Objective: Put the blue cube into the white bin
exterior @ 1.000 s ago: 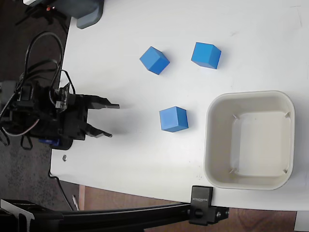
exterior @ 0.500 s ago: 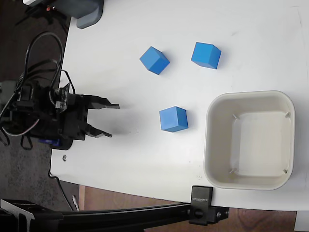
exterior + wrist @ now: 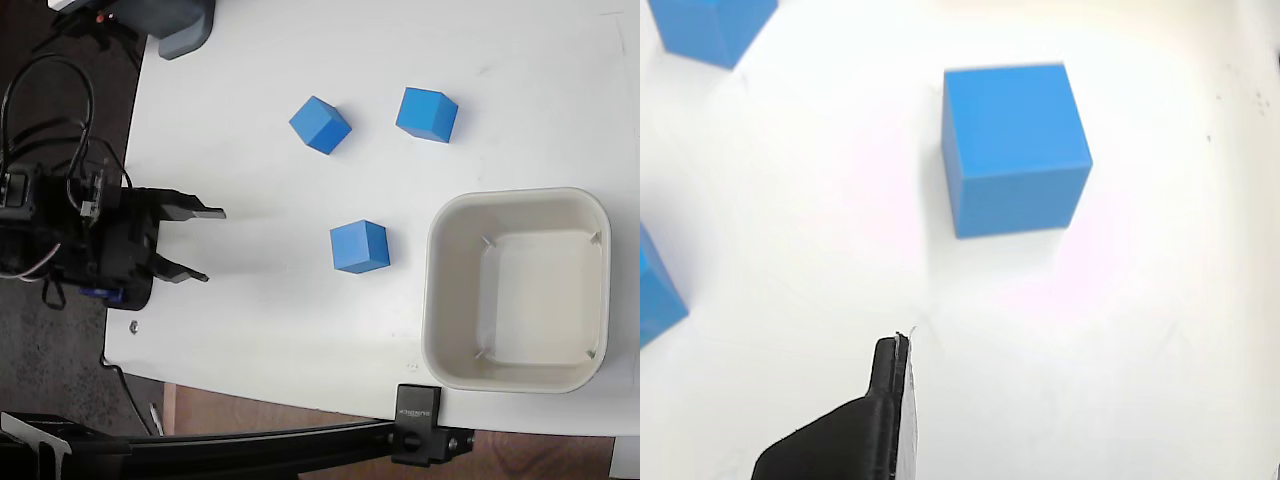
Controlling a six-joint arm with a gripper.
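Nearby, two more cubes (image 3: 321, 124) flank the blue cube (image 3: 359, 246).

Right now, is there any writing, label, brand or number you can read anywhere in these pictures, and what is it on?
Black clamp block at the table's bottom edge, fixed view: a small line of pale print, too small to read.
Three blue cubes: plain faces, no marks.
White bin: no text.
Tool: no readable label in either view.
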